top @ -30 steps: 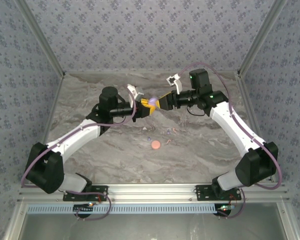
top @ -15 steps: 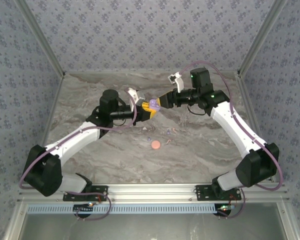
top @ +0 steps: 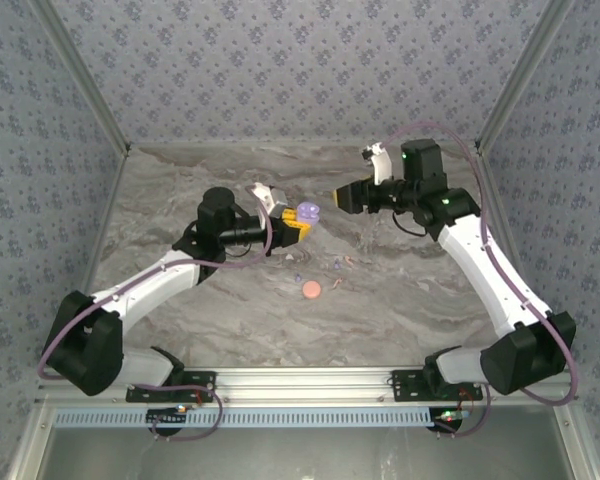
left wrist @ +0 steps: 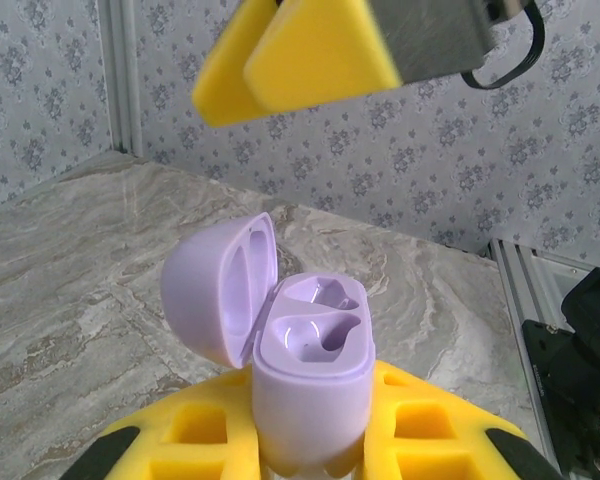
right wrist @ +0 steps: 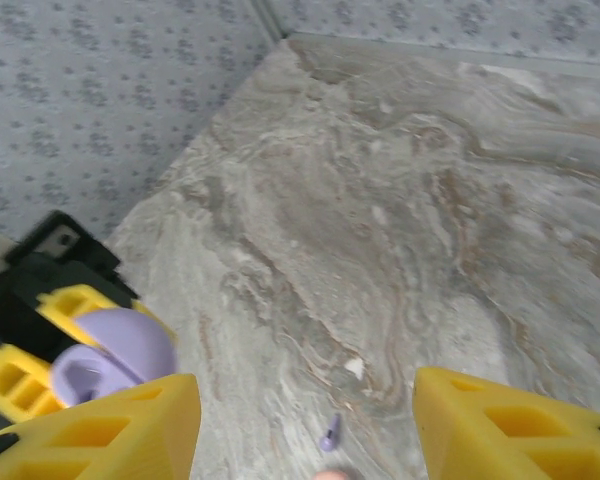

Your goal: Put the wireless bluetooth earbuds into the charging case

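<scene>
Above mid-table, left end effector point(top: 297, 223) grips the charging case point(left wrist: 310, 385) upright.

A lab test cell. Floral panels point(top: 280, 70) wall a marbled table point(top: 400, 310) — two arms point(top: 475, 255) bolted to a metal rail point(top: 310, 378).

overhead and wrist views sharing case point(left wrist: 310, 385)

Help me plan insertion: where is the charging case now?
Top view: the open charging case is clamped in the left gripper near centre, the right gripper apart to its right.
</scene>
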Controlling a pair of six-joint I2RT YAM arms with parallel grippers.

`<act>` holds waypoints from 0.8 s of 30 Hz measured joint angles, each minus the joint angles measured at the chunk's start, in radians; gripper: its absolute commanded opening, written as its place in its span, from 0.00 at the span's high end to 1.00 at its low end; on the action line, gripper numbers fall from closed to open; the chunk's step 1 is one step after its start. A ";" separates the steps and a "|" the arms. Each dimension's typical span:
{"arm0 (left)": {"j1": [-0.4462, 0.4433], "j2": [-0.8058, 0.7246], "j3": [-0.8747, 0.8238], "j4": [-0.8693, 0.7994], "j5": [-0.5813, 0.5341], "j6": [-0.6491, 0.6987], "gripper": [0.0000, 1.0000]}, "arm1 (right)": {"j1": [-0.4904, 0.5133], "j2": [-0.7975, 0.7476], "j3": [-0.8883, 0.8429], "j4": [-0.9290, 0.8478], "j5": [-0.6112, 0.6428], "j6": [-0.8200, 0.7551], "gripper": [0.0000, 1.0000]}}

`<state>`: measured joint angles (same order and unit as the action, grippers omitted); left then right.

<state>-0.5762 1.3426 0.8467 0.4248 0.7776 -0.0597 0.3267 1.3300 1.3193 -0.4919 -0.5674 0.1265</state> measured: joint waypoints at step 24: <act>0.000 -0.016 -0.066 0.110 -0.009 -0.092 0.78 | 0.067 0.308 -0.261 -0.051 0.146 0.094 0.48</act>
<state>-0.5762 1.3266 0.7803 0.5350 0.7689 -0.1513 0.3939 1.6382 1.0588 -0.5430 -0.4213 0.2207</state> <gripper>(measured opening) 0.218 0.534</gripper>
